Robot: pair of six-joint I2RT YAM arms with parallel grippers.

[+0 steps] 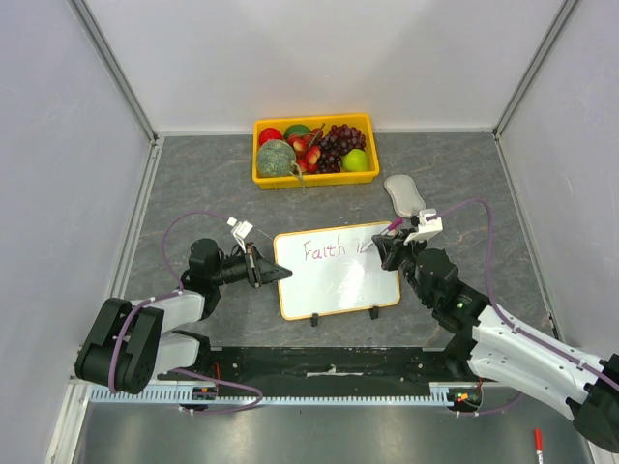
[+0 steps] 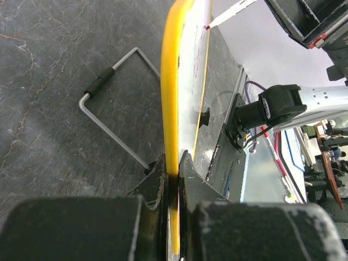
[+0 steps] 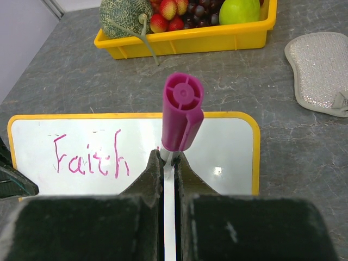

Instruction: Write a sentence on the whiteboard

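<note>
The whiteboard with a yellow-orange rim lies tilted at mid-table. Pink handwriting reads "Faith" on its upper left; it also shows in the right wrist view. My left gripper is shut on the board's left edge, and the left wrist view shows the rim clamped between the jaws. My right gripper is shut on a white marker with a magenta cap on its back end. The marker's tip touches the board just right of "Faith".
A yellow fruit tray with melon, grapes and apples stands behind the board. A grey pad lies right of it. The board's wire stand props its back. A red marker lies at the near right.
</note>
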